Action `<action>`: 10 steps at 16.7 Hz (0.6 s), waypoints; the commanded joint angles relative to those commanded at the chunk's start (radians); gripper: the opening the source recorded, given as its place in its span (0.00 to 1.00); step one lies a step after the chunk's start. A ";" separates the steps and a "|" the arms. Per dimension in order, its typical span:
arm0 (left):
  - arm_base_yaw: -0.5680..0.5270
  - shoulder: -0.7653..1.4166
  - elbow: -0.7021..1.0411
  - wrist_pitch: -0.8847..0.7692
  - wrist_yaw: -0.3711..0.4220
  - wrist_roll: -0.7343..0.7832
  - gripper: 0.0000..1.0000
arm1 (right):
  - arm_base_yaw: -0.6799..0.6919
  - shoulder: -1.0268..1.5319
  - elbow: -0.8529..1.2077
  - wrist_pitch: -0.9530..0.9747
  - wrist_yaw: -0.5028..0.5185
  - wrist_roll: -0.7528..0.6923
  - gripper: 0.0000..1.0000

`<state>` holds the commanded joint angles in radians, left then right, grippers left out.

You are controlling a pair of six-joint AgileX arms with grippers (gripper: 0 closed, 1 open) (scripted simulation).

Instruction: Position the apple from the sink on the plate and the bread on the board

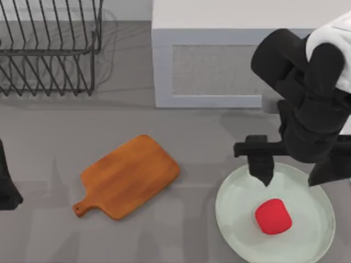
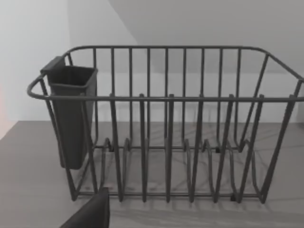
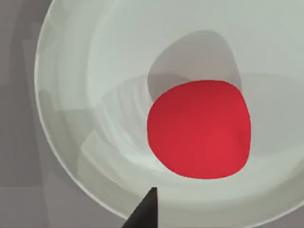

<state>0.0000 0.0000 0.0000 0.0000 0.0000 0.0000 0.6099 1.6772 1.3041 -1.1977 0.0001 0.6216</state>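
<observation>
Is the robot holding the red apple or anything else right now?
No, nothing is held. The apple lies free on the plate, with the right hand open above it.

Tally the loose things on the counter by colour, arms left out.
Red: 1, the apple
Pale green: 1, the plate
Orange-brown: 1, the board
Dark grey: 1, the wire dish rack
Total: 4

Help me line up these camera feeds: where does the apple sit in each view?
Top view: the apple lies on the plate at the table's lower right, below the right gripper.
Left wrist view: not in it; a dish rack is seen.
Right wrist view: the apple sits on the plate, right of centre.
Shared landmark: the pale green plate, in the top and right wrist views.
</observation>
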 joint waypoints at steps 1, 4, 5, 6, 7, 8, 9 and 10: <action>0.000 0.000 0.000 0.000 0.000 0.000 1.00 | 0.000 0.000 0.000 0.000 0.000 0.000 0.98; 0.000 0.000 0.000 0.000 0.000 0.000 1.00 | 0.000 0.000 0.000 0.000 0.000 0.000 1.00; 0.000 0.000 0.000 0.000 0.000 0.000 1.00 | 0.000 0.000 0.000 0.000 0.000 0.000 1.00; 0.000 0.000 0.000 0.000 0.000 0.000 1.00 | 0.000 0.000 0.000 0.000 0.000 0.000 1.00; 0.000 0.000 0.000 0.000 0.000 0.000 1.00 | 0.000 0.000 0.000 0.000 0.000 0.000 1.00; 0.000 0.000 0.000 0.000 0.000 0.000 1.00 | 0.000 0.000 0.000 0.000 0.000 0.000 1.00; 0.000 0.000 0.000 0.000 0.000 0.000 1.00 | 0.000 0.000 0.000 0.000 0.000 0.000 1.00; 0.000 0.000 0.000 0.000 0.000 0.000 1.00 | -0.001 0.001 0.000 0.000 0.000 0.000 1.00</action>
<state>0.0000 0.0000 0.0000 0.0000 0.0000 0.0000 0.6086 1.6780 1.3040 -1.1977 0.0001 0.6215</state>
